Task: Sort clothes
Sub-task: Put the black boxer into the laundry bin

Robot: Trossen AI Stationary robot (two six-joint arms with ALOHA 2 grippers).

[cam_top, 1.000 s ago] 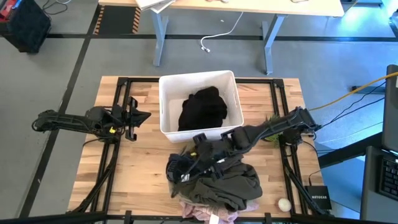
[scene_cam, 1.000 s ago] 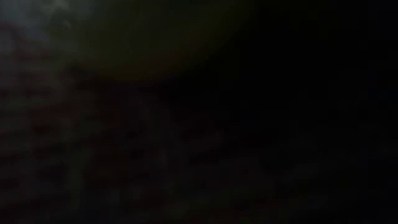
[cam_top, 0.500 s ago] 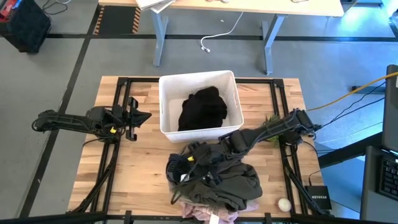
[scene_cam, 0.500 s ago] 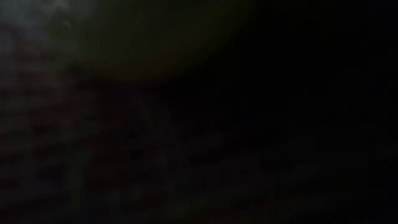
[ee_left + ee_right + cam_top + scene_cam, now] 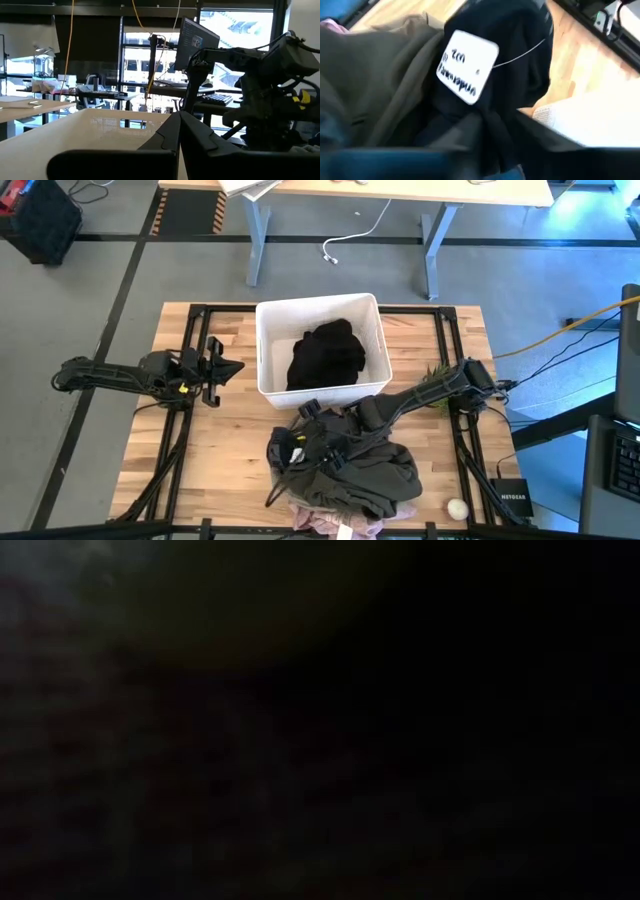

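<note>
A pile of clothes lies at the table's near middle: a black garment (image 5: 288,455) with a white handwritten tag (image 5: 467,67), an olive one (image 5: 378,475) and a pink one (image 5: 330,524) underneath. Another black garment (image 5: 325,355) lies in the white bin (image 5: 264,350). My right gripper (image 5: 305,442) reaches from the right into the pile's left part and is shut on the tagged black garment (image 5: 520,60). My left gripper (image 5: 228,367) waits shut, left of the bin. The low view is dark. My right gripper has a bunched fold of the black garment (image 5: 487,117) between its fingers, just below the white tag. It slants down from the table's right. The garment still lies on the pile and the table. How many layers are caught cannot be seen.
The bin stands at the far middle, just beyond the pile. A small white ball (image 5: 457,508) and a black box (image 5: 512,498) sit at the near right, a green tuft (image 5: 436,374) by the right arm. Bare wood (image 5: 220,450) lies left of the pile.
My right gripper has moved from the bin's near wall toward the table's near left, going down onto the black garment in the pile. The pile keeps its place.
</note>
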